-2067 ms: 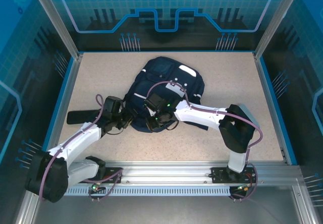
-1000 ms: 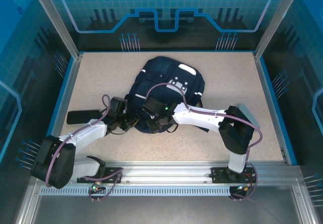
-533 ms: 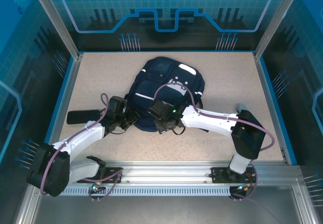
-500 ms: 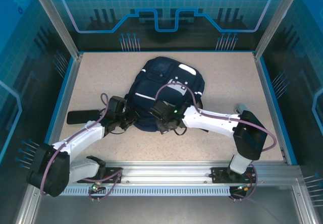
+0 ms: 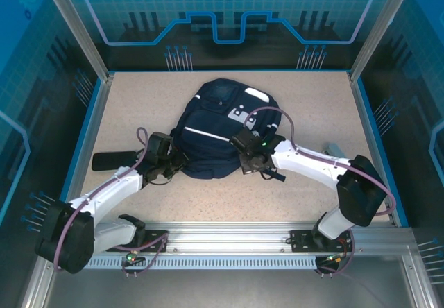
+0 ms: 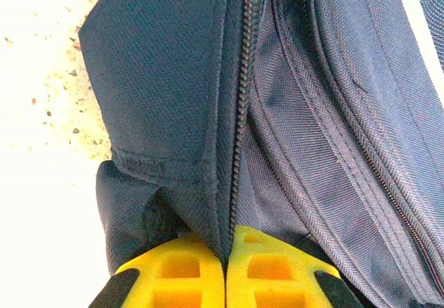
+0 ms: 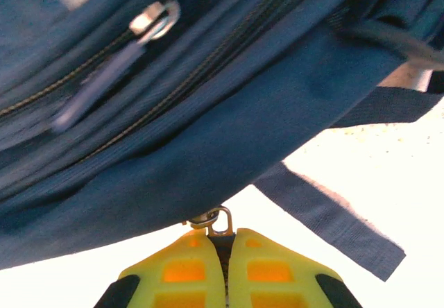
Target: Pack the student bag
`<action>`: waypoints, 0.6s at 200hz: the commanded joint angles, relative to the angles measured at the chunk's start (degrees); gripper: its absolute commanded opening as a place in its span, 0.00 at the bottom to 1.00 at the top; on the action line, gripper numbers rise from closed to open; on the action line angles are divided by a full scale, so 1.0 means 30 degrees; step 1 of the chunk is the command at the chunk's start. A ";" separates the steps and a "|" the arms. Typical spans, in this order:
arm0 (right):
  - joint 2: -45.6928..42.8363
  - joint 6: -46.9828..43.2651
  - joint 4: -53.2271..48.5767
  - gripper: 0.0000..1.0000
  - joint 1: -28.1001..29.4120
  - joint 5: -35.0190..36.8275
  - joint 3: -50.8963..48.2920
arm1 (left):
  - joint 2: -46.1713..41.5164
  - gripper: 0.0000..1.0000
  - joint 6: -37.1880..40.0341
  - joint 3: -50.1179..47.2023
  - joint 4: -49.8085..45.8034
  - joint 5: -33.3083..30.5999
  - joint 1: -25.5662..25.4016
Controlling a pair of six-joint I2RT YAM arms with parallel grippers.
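Observation:
The student bag (image 5: 218,124) lies flat mid-table, navy with white stripes and a grey dotted patch. My left gripper (image 5: 178,164) sits at its near-left corner; in the left wrist view the yellow fingers (image 6: 173,273) are shut on a fold of the bag's fabric (image 6: 208,148) beside a zipper line. My right gripper (image 5: 243,162) is at the near-right edge of the bag. In the right wrist view this gripper (image 7: 227,244) is shut on a zipper pull, whose metal ring (image 7: 216,221) shows just above the fingertips under the bag's edge (image 7: 173,162).
A flat dark object (image 5: 114,160) lies on the table left of the left arm. A loose navy strap (image 7: 326,214) trails from the bag toward the right gripper. A second zipper pull (image 7: 149,20) hangs higher on the bag. Blue walls ring the table.
The right gripper has travelled rightward along the bag's near edge, and the arm's elbow swung right. The bag's near edge has stayed about where it was. The left gripper stayed in place, now pinching the fabric.

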 commanded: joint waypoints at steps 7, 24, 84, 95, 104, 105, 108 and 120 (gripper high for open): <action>-0.0696 -0.1119 -0.0680 0.00 -0.1930 0.1417 -0.0419 | -0.0609 0.00 0.1051 0.0449 -0.2186 -0.2598 0.0467; -0.0568 -0.2353 0.0610 0.00 -0.2923 0.0450 -0.0709 | -0.0816 0.00 0.1192 0.0384 -0.2499 -0.2586 0.0469; 0.1256 -0.4381 0.3466 0.00 -0.6192 -0.1310 -0.1048 | -0.1027 0.00 0.1715 0.0135 -0.2515 -0.1054 0.0592; 0.1465 -0.4166 0.3610 0.00 -0.6601 -0.1601 -0.0836 | -0.1074 0.00 0.1847 0.0067 -0.2123 -0.0335 0.0558; 0.1643 -0.4041 0.3610 0.00 -0.6796 -0.1934 -0.0551 | -0.1207 0.00 0.2020 -0.0143 -0.1373 0.0438 0.0555; 0.1653 -0.4033 0.3611 0.00 -0.6823 -0.1950 -0.0529 | -0.1233 0.00 0.2032 -0.0180 -0.1301 0.0557 0.0540; 0.1683 -0.4051 0.3619 0.00 -0.6855 -0.2027 -0.0444 | -0.1277 0.00 0.2107 -0.0230 -0.1084 0.0775 0.0527; 0.1750 -0.3986 0.3743 0.00 -0.6881 -0.2289 -0.0202 | -0.1359 0.02 0.2379 -0.0219 -0.0617 0.1573 0.0474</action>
